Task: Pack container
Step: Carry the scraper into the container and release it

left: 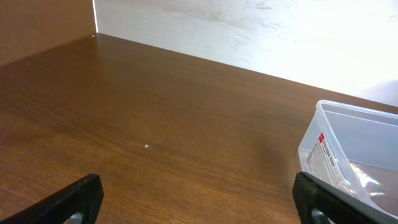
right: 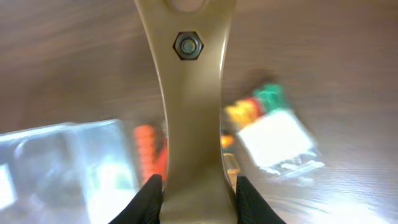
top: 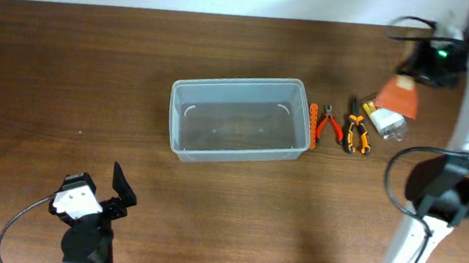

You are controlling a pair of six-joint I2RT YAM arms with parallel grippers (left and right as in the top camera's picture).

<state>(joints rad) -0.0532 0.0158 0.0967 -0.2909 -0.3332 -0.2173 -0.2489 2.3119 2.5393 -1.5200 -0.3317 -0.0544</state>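
Two pincers I had: my left pincer (top: 123, 185) gaped wide and empty above the table (top: 49, 88), my right pincer (right: 199, 190) was clamped on a flat orange piece (right: 186, 93) whose top ran out of view, and the container (top: 239, 82) sat mid-table, only its bare floor showing.
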